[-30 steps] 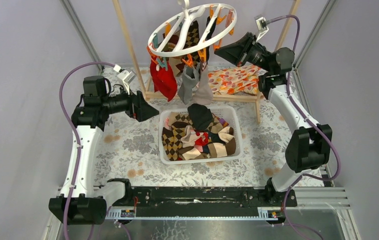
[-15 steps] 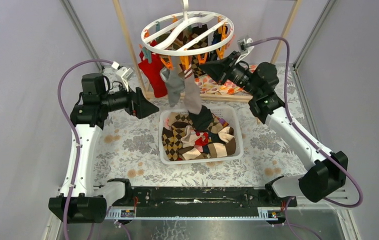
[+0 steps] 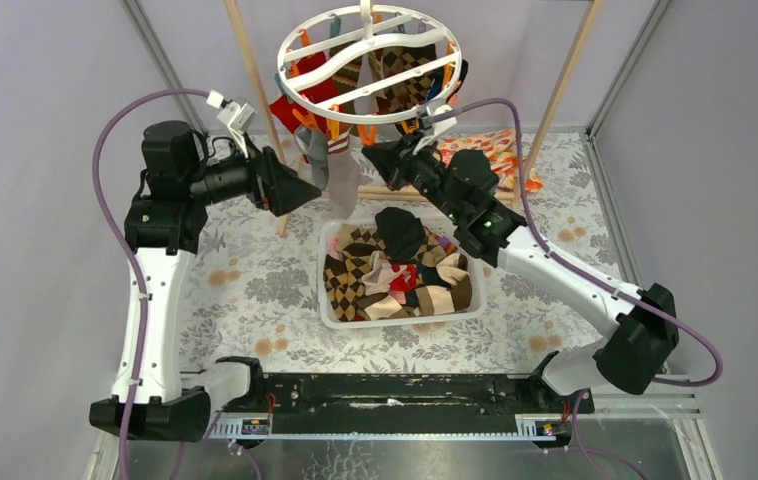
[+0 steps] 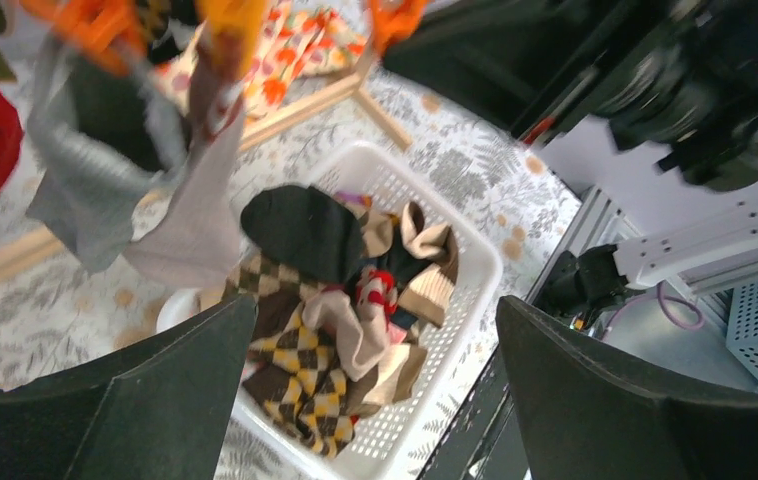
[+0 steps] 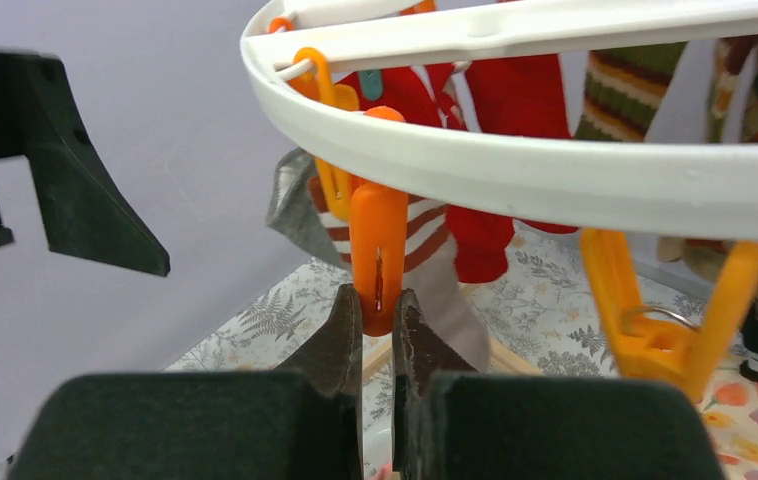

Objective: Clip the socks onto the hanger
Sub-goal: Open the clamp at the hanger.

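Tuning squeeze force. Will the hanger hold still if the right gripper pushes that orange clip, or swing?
Probably swings: the hanger hangs from a single central stem, with no brace visible. The orange clip, between the right gripper's fingers, dangles off the ring, so it would likely pivot first. The thin plastic ring looks light, so it likely tilts easily.

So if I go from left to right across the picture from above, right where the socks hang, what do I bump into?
left end effector → hanging grey socks → right end effector → orange-and-white floral cloth → wooden rack post
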{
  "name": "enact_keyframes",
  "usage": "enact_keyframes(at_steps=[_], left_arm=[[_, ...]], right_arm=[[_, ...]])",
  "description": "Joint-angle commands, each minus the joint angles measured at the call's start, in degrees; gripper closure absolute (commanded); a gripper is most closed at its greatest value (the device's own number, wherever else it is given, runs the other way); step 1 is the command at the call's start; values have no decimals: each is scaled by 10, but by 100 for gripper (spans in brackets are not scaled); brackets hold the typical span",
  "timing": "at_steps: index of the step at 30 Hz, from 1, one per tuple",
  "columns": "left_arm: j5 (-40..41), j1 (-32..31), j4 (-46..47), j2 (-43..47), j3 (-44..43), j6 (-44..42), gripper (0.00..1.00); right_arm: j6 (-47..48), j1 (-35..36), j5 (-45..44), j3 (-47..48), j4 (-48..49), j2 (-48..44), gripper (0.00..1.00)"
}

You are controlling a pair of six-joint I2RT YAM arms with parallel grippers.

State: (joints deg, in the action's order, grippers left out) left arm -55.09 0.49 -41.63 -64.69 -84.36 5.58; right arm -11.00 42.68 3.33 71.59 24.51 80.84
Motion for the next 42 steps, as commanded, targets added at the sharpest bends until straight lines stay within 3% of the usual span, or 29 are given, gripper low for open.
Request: enact_keyframes(at_steps=[1,15,29,42], left_arm=[[11,-35,87,-17,-42,81,3],[88,-98,205,-110,-101,166,9],[118,-126,224,-150,-124,163,18],[165,-134,254,-177,-135,184,37]], right_arm=[[33,45,-86,31,26,18,100],[24,86,-142,64,23,48,100],[27,114,-163,92,-4,66,100],[23,128,-161,101,-27,75,100]])
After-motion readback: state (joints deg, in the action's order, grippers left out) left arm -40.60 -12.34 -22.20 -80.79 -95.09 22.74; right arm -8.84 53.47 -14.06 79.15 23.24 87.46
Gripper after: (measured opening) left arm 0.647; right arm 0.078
